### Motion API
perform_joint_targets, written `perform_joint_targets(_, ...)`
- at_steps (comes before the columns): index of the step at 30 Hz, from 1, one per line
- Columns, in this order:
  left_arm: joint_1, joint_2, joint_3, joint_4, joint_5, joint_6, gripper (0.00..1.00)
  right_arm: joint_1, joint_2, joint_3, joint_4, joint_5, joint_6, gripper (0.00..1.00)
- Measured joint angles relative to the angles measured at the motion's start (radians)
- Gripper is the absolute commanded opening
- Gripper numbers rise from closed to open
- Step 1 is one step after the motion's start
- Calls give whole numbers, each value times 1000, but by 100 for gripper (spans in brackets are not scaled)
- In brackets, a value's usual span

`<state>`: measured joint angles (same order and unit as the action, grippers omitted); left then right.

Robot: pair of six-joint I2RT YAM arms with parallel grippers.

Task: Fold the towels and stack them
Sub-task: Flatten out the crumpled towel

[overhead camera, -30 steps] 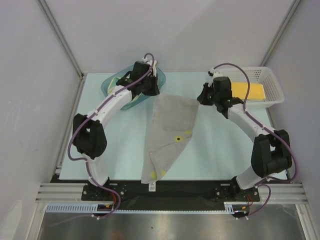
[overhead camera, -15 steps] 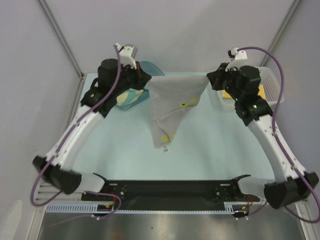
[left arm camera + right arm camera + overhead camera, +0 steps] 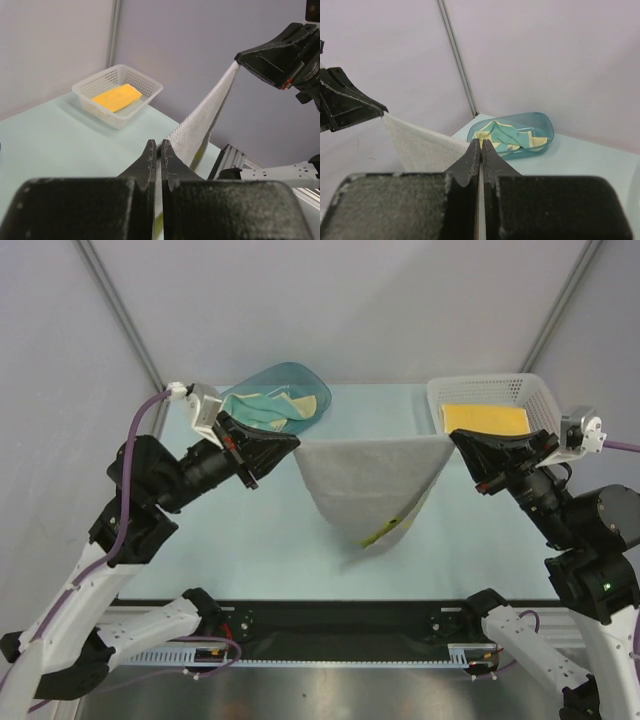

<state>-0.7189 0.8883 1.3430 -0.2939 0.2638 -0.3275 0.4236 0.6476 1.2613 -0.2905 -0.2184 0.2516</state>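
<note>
A pale grey-cream towel (image 3: pixel 370 480) with a yellow underside hangs in the air above the table, stretched by its top edge between both grippers. My left gripper (image 3: pixel 296 443) is shut on its left top corner, and my right gripper (image 3: pixel 452 437) is shut on its right top corner. In the left wrist view the towel (image 3: pixel 205 120) runs from my left gripper (image 3: pixel 156 145) up to the right gripper (image 3: pixel 239 59). The right wrist view has the towel (image 3: pixel 425 147) spanning from my right gripper (image 3: pixel 480 142) to the left gripper (image 3: pixel 382 109). A folded bright yellow towel (image 3: pixel 485 418) lies in the basket.
A teal plastic tub (image 3: pixel 315 390) at the back left holds crumpled cream-and-teal towels (image 3: pixel 265 410). A white mesh basket (image 3: pixel 470 382) stands at the back right. Grey walls close in the back and both sides. The arm bases and a black rail line the near edge.
Both arms have lifted the towel off the table and drawn it toward the near side. Its top edge was already stretched before and is still pulled straight between the grippers.
</note>
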Motion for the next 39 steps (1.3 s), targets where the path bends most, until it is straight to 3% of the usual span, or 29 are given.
perform_joint_targets(8, -38, 70, 143, -121, -75, -20, 0, 0, 1, 43, -53, 25, 7, 0)
perform_joint_targets(15, -40, 182, 271, -203, -254, 17, 0, 0, 100, -6, 25, 89, -40, 0)
perform_joint_targets(21, 111, 386, 216, -146, -291, 40, 0, -71, 359, -130, 201, 122, -63, 0)
perform_joint_targets(24, 193, 530, 159, -78, -278, 46, 0, -120, 575, -142, 304, 107, -65, 0)
perform_joint_targets(31, 305, 883, 211, 56, -206, 102, 0, -192, 982, -2, 450, 17, -92, 0)
perform_joint_targets(35, 332, 997, 306, 102, -198, 146, 0, -205, 1074, 63, 507, -23, -118, 0)
perform_joint_targets(39, 341, 995, 305, 134, -222, 188, 0, -205, 1078, 62, 555, -53, -135, 0)
